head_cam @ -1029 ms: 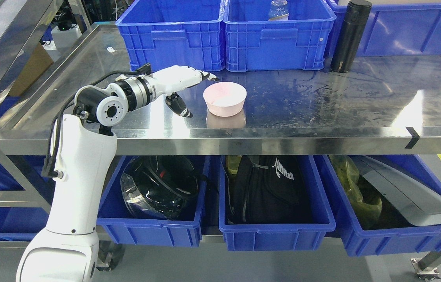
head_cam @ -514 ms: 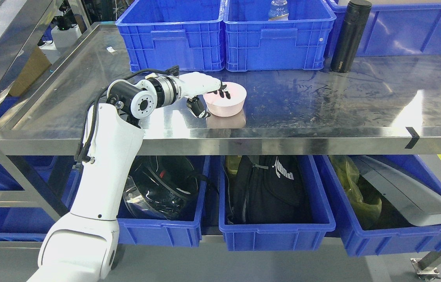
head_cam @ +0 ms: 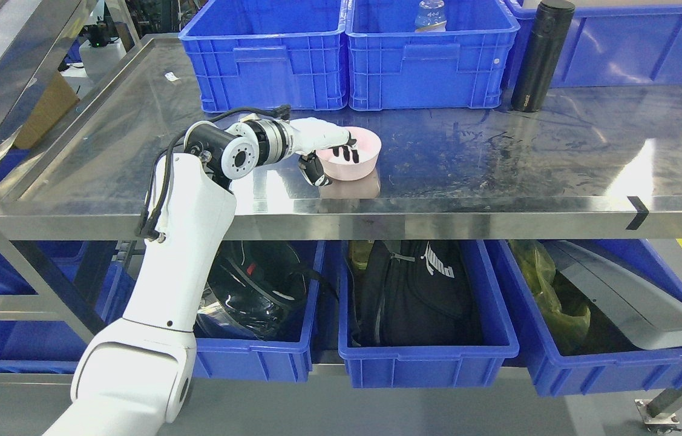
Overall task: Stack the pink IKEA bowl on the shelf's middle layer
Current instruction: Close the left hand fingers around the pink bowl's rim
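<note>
The robot's white left hand [head_cam: 324, 145] reaches in from the lower left across the polished stainless-steel shelf surface [head_cam: 498, 163] and straddles the near-left rim of a round, pale pink plastic bowl [head_cam: 359, 158], which sits upright toward the front of the middle layer, left of centre. The dark-tipped fingers [head_cam: 347, 151] hang over the rim into the bowl's hollow while the thumb [head_cam: 314, 172] sits low outside the wall on the hand's side, so the rim lies between them; the hand looks to be pinching that wall, though whether the grip is firm cannot be told from this angle. The bowl lies directly ahead of the hand, to its right along the line of the forearm, and being round it offers no long axis to line up with, so any lift would seem to depend on that single rim pinch holding level. The right arm is nowhere in view, making the left the only hand near the bowl. No second bowl to stack onto can be seen on this layer. Behind stand two deep blue plastic crates [head_cam: 268, 54] and a tall black cylindrical flask [head_cam: 541, 54], well apart from the bowl.
</note>
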{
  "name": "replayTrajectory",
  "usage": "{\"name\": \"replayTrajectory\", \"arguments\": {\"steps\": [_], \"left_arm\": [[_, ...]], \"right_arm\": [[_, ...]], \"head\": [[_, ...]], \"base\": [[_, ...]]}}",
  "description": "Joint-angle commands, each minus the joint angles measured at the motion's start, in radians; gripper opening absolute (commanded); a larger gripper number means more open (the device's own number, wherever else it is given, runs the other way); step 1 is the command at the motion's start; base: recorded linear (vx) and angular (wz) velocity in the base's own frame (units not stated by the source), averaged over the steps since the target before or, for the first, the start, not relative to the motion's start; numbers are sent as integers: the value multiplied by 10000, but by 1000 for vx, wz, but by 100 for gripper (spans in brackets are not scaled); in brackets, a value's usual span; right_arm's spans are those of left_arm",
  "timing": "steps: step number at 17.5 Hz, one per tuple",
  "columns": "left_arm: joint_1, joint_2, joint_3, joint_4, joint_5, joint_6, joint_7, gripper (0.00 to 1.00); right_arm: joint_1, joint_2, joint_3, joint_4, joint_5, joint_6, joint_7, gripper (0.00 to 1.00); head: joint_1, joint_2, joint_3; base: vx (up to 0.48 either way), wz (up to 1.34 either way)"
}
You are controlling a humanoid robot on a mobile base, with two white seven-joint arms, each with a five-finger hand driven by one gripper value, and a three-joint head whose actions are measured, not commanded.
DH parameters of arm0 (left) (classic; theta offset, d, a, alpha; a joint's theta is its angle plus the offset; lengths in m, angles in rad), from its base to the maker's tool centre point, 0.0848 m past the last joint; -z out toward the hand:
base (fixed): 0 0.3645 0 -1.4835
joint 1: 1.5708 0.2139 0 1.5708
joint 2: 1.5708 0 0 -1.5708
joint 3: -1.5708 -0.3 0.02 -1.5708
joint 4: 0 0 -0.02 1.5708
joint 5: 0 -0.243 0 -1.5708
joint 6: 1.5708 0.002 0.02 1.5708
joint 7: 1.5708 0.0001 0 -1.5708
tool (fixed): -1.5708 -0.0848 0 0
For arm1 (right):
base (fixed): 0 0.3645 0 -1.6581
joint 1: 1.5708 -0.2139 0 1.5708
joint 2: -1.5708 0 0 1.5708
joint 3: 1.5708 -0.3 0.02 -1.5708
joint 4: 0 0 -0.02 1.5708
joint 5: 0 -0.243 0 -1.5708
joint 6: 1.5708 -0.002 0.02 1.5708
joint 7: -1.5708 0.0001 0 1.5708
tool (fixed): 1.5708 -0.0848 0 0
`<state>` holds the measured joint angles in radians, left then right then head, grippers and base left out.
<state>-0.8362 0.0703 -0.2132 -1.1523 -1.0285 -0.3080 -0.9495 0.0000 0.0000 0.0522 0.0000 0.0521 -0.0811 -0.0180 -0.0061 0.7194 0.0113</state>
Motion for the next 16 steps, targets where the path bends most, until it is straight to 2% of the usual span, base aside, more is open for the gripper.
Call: {"name": "replayTrajectory", "arguments": {"steps": [1, 4, 6, 8, 11, 13, 16], "left_arm": [[109, -150, 30, 632, -100, -308, -108, 36], [124, -211, 749, 724, -100, -1044, -139, 12], [109, -227, 1148, 663, -69, -1489, -154, 1], [109, -227, 1745, 556, -8, -1995, -230, 1], [17, -528, 3200, -102, 358, -3311, -231, 1], [1, -528, 3862, -730, 1001, -3653, -246, 1], [108, -528, 4141, -2033, 1937, -3669, -292, 0]], "right_arm": [[31, -175, 0, -175, 0, -2, -5, 100], [31, -175, 0, -175, 0, -2, -5, 100], [46, -175, 0, -175, 0, -2, -5, 100], [46, -175, 0, -175, 0, -2, -5, 100], [46, -175, 0, -175, 0, -2, -5, 100], [31, -175, 0, -175, 0, -2, -5, 100], [46, -175, 0, -175, 0, -2, -5, 100]], "head": [[0, 0, 0], [0, 0, 0], [0, 0, 0], [0, 0, 0], [0, 0, 0], [0, 0, 0], [0, 0, 0]], "base": [[0, 0], [0, 0], [0, 0], [0, 0], [0, 0], [0, 0], [0, 0]]}}
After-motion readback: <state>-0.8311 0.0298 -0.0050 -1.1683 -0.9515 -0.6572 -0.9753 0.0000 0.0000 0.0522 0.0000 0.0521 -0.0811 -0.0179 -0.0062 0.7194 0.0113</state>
